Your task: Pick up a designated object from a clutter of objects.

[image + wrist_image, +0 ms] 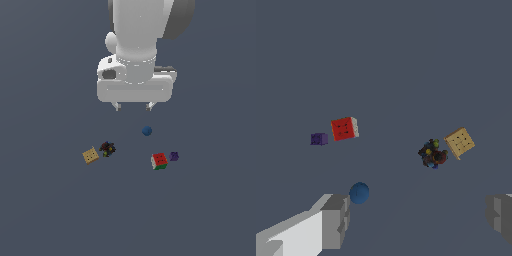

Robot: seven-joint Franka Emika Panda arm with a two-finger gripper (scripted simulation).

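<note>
The dark lumpy thing with tiny green, yellow and red specks lies on the grey floor, right beside the tan dotted tile. In the wrist view the lumpy thing sits next to the tile. My gripper hangs open and empty well above the floor, behind the items and nearer the blue ball. In the wrist view its fingers stand wide apart, with the ball near one of them.
A red-white-green cube and a small purple chunk lie together toward the exterior view's right. They also show in the wrist view, cube and chunk. The floor is plain dark grey.
</note>
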